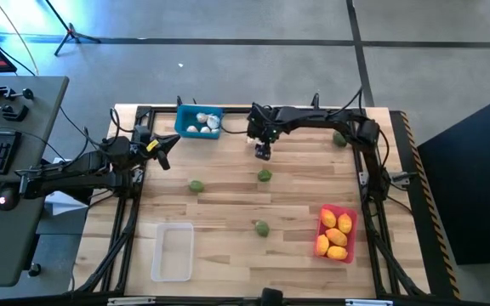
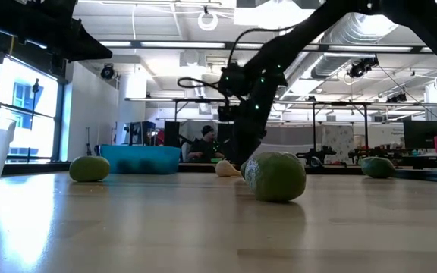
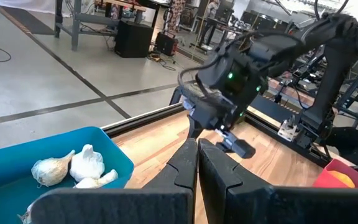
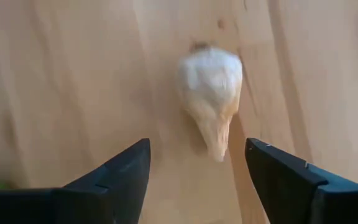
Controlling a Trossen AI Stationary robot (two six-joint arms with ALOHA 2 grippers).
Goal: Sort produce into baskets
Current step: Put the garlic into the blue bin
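At the table's near edge, toward the left corner, sits the clear basket (image 1: 172, 252), a smooth translucent rectangle, empty; toward the near right corner the red basket (image 1: 336, 232) holds smooth yellow lemons (image 1: 338, 236). Bare planked wood lies between them, with three dull green oval fruits scattered mid-table: one nearest (image 1: 262, 228), one left of centre (image 1: 196, 185), one more central (image 1: 264, 176), all well apart with free room around each. A fourth green fruit (image 1: 339, 138) lies by the far right corner. Farther back, the right gripper (image 4: 197, 168) hangs with its fingers spread wide over a papery white garlic bulb (image 4: 211, 96) lying on the wood, untouched. At the far edge the blue basket (image 1: 182, 115) holds more garlic bulbs (image 3: 87, 163). The left gripper (image 3: 197, 163), fingers pressed together and empty, waits beside that basket near the left edge.
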